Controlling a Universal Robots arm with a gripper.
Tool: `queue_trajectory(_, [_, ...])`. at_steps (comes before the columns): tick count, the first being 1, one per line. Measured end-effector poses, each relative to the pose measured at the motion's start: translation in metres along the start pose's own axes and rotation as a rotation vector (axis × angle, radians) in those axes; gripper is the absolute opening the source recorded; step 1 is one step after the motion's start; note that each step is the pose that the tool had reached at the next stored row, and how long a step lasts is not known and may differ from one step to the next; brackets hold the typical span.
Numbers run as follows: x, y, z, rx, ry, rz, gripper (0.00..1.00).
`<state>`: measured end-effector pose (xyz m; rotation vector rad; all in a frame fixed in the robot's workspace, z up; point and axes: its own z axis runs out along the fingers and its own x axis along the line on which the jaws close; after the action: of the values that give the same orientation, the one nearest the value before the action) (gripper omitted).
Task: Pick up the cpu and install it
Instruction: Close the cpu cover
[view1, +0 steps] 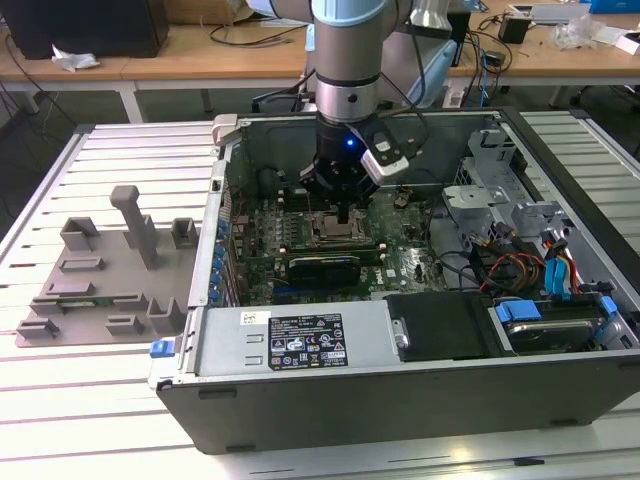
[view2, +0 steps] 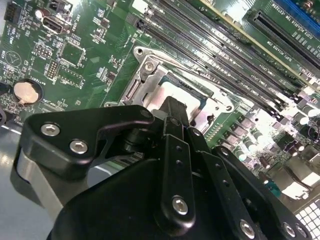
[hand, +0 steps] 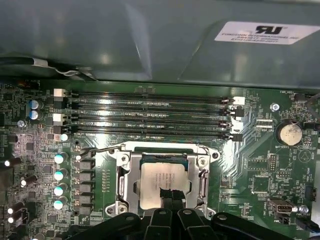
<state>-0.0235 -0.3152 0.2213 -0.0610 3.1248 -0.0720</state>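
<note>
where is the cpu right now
In the first wrist view the cpu lies in the metal-framed socket on the green motherboard, beside the memory slots, with the gripper right over it.

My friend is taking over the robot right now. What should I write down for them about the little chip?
Gripper: fingers shut, tips down at the cpu, inside the computer case.
Cpu: lying flat within the metal socket frame on the green motherboard.
Done: the chip is in its socket.
Left: whether it is fully seated cannot be told; the gripper is not yet clear of it.
</note>
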Motion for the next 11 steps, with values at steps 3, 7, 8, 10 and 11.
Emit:
queue_trajectory(3, [0.007,0.0004,0.0007,-0.0002,-0.0008,0.0,0.11])
queue_trajectory(7, [0.0148,0.0008,0.0046,-0.0003,-0.001,0.0,0.11])
queue_trajectory(8, [0.0164,0.0009,0.0064,-0.0007,-0.0011,0.0,0.11])
queue_trajectory(10, [0.0186,0.0011,0.0081,-0.0011,-0.001,0.0,0.11])
queue_trajectory(11, [0.0208,0.0012,0.0088,-0.001,-0.0009,0.0,0.11])
